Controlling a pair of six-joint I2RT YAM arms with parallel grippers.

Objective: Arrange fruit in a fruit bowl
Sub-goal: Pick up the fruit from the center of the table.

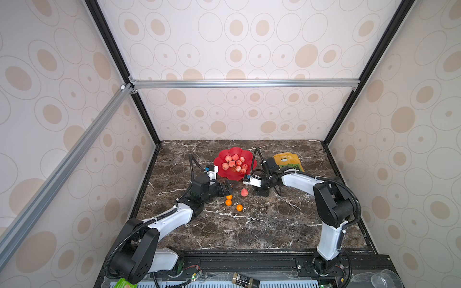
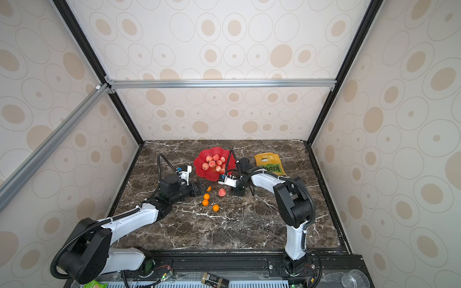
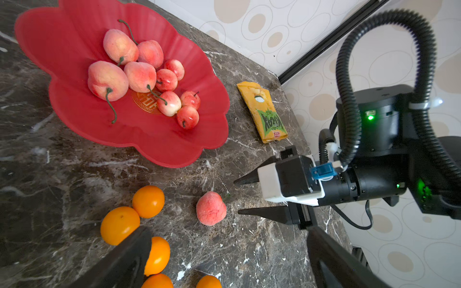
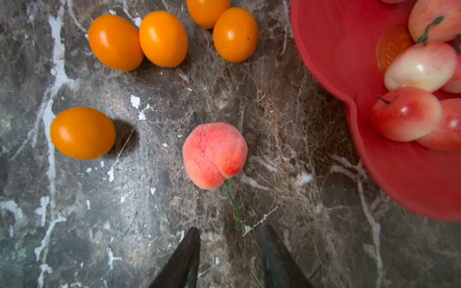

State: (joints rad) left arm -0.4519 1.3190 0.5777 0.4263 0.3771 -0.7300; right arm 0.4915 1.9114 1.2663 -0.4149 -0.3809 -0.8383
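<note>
The red flower-shaped fruit bowl (image 1: pixel 234 150) (image 3: pixel 74 30) holds several pink-red fruits (image 1: pixel 234 163) (image 3: pixel 139 74). One pink peach-like fruit (image 1: pixel 244 192) (image 4: pixel 214 154) lies on the marble in front of the bowl, its green stem pointing at my right gripper (image 4: pixel 229 230) (image 3: pixel 240 197). That gripper is open and low over the table, and the stem's end lies between its fingertips. Several orange fruits (image 1: pixel 228 202) (image 4: pixel 162 38) lie to the left of the peach. My left gripper (image 3: pixel 229 232) is open wide over them.
A yellow-green snack bag (image 1: pixel 287 162) (image 3: pixel 264 114) lies flat to the right of the bowl, behind my right arm. Patterned walls with black frame posts close the table on three sides. A dark bottle (image 1: pixel 245 280) and a clear cup (image 1: pixel 384 279) lie past the front rail.
</note>
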